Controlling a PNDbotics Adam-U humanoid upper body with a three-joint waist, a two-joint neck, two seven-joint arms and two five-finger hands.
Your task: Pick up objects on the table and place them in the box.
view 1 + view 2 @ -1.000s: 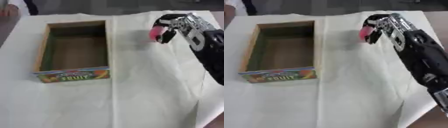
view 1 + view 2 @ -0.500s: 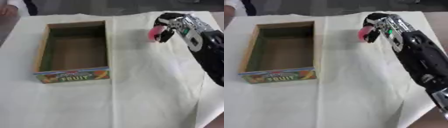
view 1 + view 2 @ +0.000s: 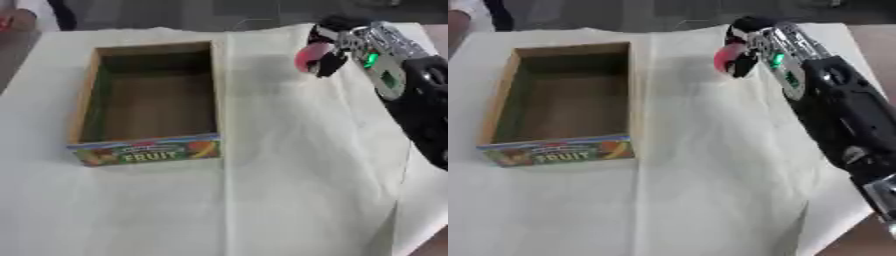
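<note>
Little has shifted in the last second: the right hand (image 3: 756, 42) has only closed further and risen a little; the box (image 3: 85, 102) sits open and empty on the cloth-covered table (image 3: 289, 165), its long axis running away from the robot and its printed end facing near. Fingers are curled round a small pink object (image 3: 310, 57), held just above the cloth, well apart from the box on its right. It looks light and rounded, best pinched across its middle; I cannot tell which way it points.
</note>
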